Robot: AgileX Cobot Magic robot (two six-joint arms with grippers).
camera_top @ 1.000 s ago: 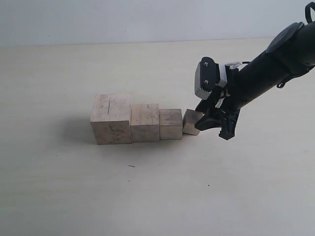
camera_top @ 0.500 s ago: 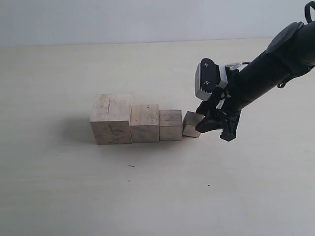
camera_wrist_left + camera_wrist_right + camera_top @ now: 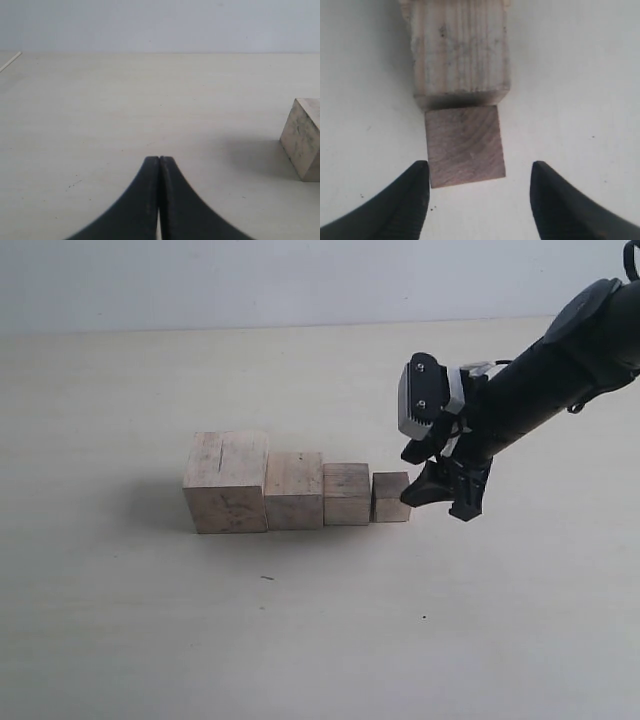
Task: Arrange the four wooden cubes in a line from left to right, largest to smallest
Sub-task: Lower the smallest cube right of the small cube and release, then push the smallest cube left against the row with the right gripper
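Four pale wooden cubes stand in a touching row on the table. The largest cube [image 3: 226, 481], with a dark crack on top, is at the left. Then come the second cube [image 3: 294, 489], the third cube [image 3: 347, 493] and the smallest cube [image 3: 391, 497] at the right end. My right gripper [image 3: 440, 498] is open just right of the smallest cube [image 3: 465, 146], which lies flat ahead of its fingertips, with the third cube [image 3: 460, 50] behind. My left gripper [image 3: 159, 159] is shut and empty, out of the exterior view; the largest cube [image 3: 304, 138] shows at its view's edge.
The pale table [image 3: 300, 640] stretches bare around the row. A light wall [image 3: 300, 280] rises behind the table's far edge. The right arm [image 3: 560, 360] reaches in from the upper right.
The smallest cube, tilted between the right fingers before, now sits flat and square against the third cube. The right gripper has let go.
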